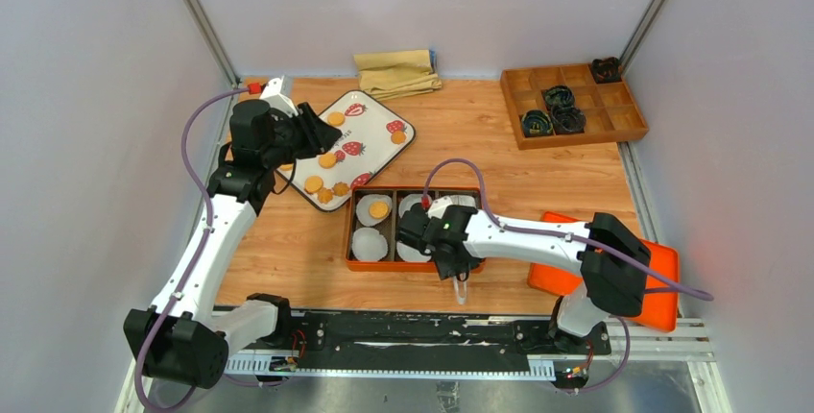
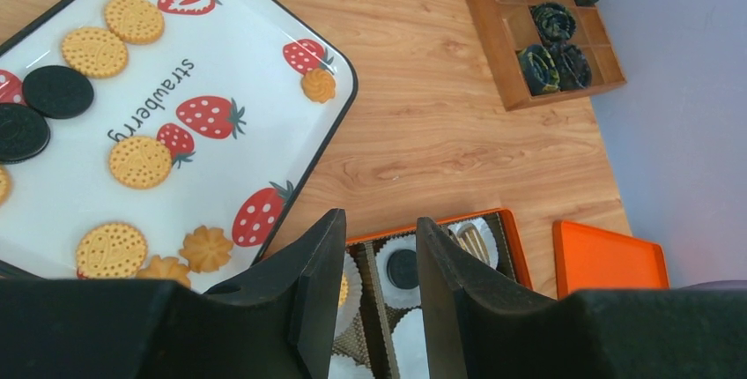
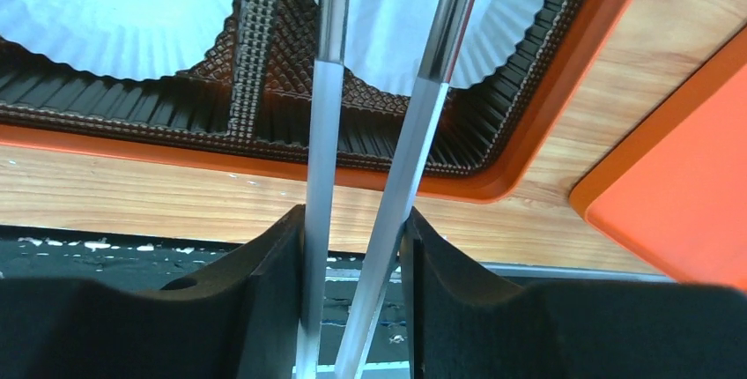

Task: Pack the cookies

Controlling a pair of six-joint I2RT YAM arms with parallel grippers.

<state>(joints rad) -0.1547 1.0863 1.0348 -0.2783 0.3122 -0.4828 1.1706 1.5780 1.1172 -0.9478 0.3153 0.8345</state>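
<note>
On the strawberry tray (image 2: 247, 70) lie most of the cookies (image 2: 140, 161), thin, light and dry-looking. I'd judge them brittle, best nipped gently across the rim, the scalloped ones most of all. Left jaws hang spread and empty by the tray's edge, no cookie between them, the nearest just off to one side. Right jaws pinch metal tongs (image 3: 321, 132) above a paper cup (image 3: 114, 9) in the orange box (image 3: 528, 132); the tips are out of view, so I cannot tell whether they carry anything.

Three black cookies (image 2: 57, 91), one tray (image 2: 238, 53), two claws (image 2: 379, 308) (image 3: 357, 308)
</note>
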